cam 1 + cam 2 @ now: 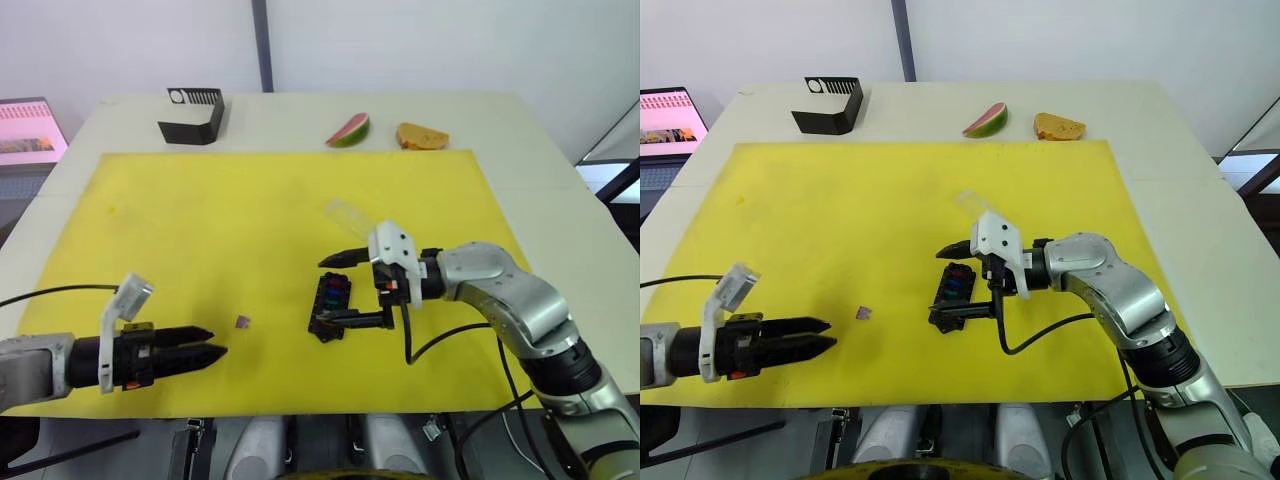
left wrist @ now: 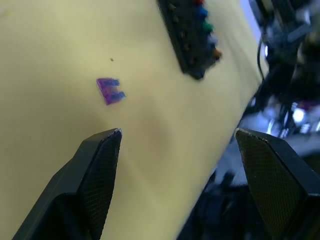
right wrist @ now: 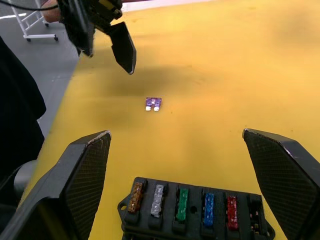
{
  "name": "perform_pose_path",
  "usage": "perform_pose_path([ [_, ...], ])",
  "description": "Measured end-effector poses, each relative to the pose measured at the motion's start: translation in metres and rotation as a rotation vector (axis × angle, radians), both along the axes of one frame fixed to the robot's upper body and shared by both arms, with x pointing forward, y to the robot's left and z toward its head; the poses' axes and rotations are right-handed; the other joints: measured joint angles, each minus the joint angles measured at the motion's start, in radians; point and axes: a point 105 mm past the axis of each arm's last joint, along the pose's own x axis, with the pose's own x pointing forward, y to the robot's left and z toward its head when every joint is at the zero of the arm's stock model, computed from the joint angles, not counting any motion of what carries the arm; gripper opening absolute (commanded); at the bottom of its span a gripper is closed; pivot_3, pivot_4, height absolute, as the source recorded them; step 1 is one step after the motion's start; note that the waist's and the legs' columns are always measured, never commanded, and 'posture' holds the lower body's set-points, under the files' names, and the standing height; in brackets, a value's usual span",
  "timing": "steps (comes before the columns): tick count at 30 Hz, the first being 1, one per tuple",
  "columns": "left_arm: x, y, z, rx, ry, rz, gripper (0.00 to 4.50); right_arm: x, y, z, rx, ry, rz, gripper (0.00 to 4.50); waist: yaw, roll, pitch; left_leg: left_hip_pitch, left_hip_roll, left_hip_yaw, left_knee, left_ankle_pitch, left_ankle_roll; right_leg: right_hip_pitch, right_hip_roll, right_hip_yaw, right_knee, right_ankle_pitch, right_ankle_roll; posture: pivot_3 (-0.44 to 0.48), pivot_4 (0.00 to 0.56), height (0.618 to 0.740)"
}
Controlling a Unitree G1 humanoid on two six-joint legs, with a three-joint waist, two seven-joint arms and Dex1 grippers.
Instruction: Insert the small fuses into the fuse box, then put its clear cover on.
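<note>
The black fuse box [image 1: 331,303] lies on the yellow mat [image 1: 220,220], right of centre. Its near row holds amber [image 3: 135,196], grey [image 3: 158,199], green [image 3: 182,204], blue [image 3: 208,202] and red [image 3: 232,205] fuses, with one end slot empty. A purple fuse [image 1: 242,321] lies loose on the mat to the box's left. The clear cover [image 1: 350,213] rests on the mat behind the box. My right gripper [image 1: 320,291] is open, held above the box. My left gripper [image 1: 217,342] is open and empty, low over the mat short of the purple fuse [image 2: 111,90].
A larger black angular box with a slotted vent [image 1: 192,115] stands at the table's back left. A watermelon slice [image 1: 348,130] and a piece of bread [image 1: 421,136] lie beyond the mat's far edge. A screen [image 1: 30,130] sits off the table's left.
</note>
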Motion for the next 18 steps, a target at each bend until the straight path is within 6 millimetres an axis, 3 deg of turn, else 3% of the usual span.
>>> perform_pose_path([
  [4,0.012,0.008,-0.003,-0.05,0.087,0.072,3.81,0.0,0.0,-0.002,0.005,0.002,-0.014,4.5,0.002,0.0,0.0,0.0,-0.001,0.0,0.0,0.0,-0.001,0.0,0.0,0.0,0.0,0.0,0.0,0.0,0.15,0.74],
  [9,0.025,0.008,-0.001,-0.097,0.137,0.04,3.81,-0.002,-0.001,-0.007,0.006,0.012,-0.032,4.5,-0.002,0.0,0.0,0.0,-0.002,0.0,-0.001,0.004,-0.007,-0.001,0.0,0.0,0.0,0.0,0.0,0.0,0.15,0.74],
  [18,0.021,-0.007,-0.013,-0.161,0.291,-0.082,3.81,-0.004,-0.008,-0.009,-0.008,0.008,-0.089,4.5,-0.004,0.0,0.0,0.0,-0.002,0.0,-0.003,0.005,-0.008,-0.002,-0.001,0.001,0.0,0.0,0.0,0.0,0.15,0.74],
])
